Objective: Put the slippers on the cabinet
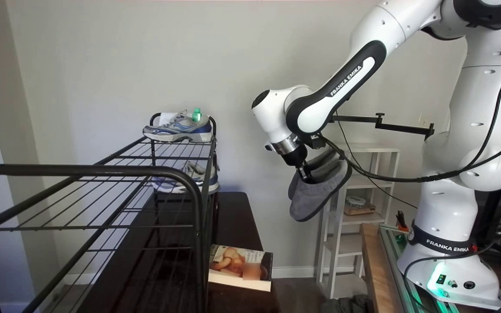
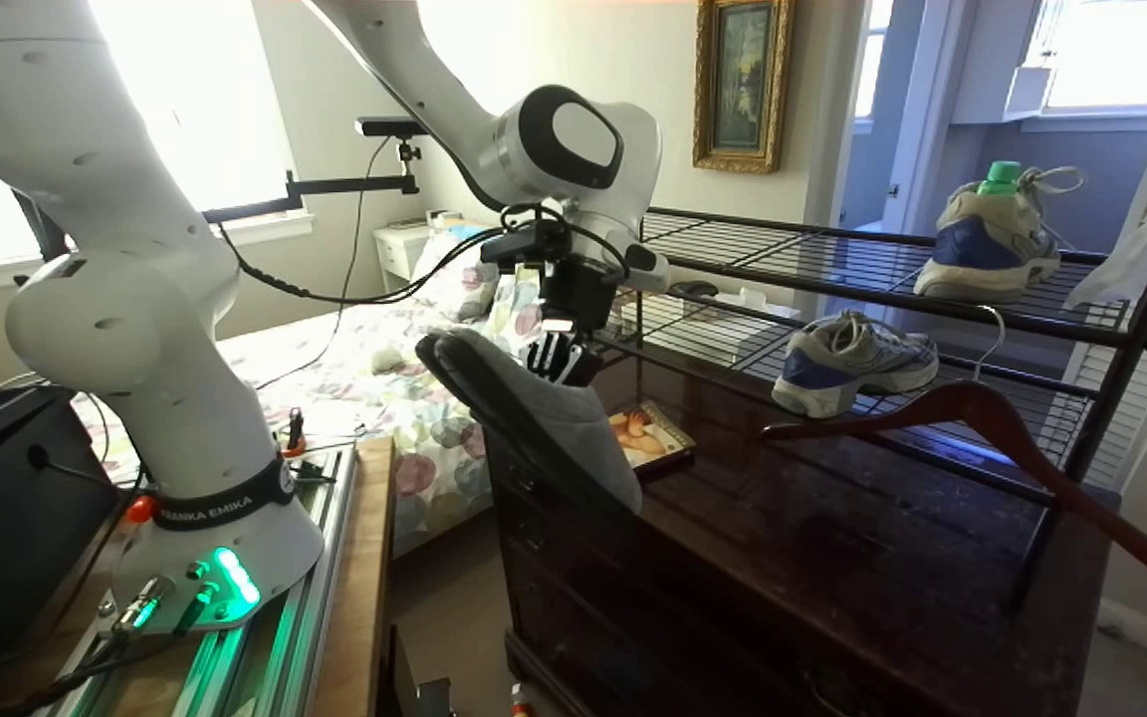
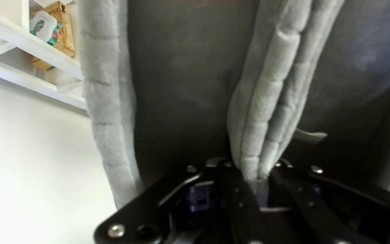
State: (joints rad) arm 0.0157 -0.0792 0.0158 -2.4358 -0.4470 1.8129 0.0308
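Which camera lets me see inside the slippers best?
The wrist view: it looks straight into both slippers, with two fabric walls pinched together in the gripper. Both exterior views show them tilted in its grip, but mostly the grey outsides and dark sole edges, with at most a bit of the insides.

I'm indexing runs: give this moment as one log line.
gripper: pinching both grey slippers by adjoining rims | slippers: aloft, tilted | cabinet: book on top, slippers not yet placed
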